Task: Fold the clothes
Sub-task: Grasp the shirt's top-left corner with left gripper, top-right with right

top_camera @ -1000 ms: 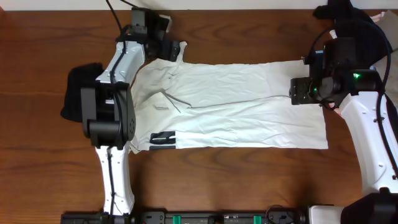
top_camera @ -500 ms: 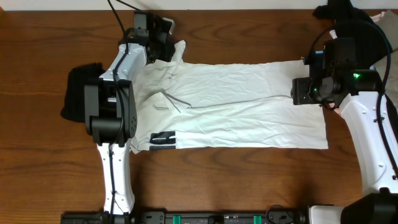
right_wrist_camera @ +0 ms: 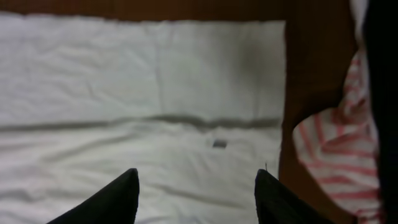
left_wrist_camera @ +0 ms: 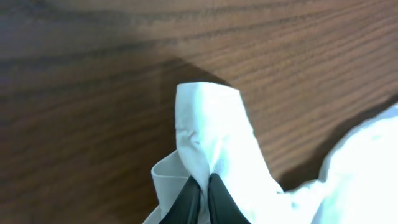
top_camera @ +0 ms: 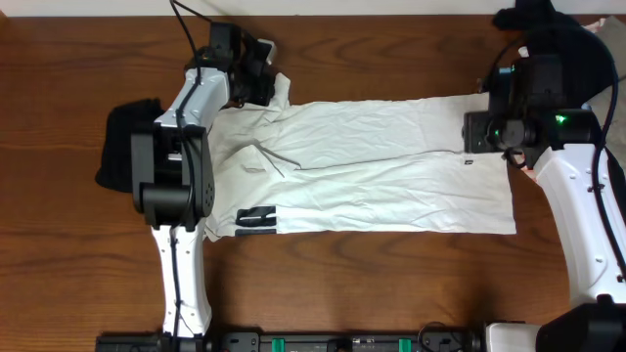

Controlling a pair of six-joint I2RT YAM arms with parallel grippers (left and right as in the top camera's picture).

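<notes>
Wooden table [top_camera: 391, 293], white shirt [top_camera: 391, 166] spread flat, black garment [top_camera: 110, 147] nearby

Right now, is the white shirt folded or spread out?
Mostly spread: the white shirt lies flat across the table, one corner pinched in the left claw.

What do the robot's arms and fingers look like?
Both the left arm and the right arm have white links with black joint housings. The fingers are black and tapered. A black cable leaves the left arm; a green light glows on the right.
</notes>
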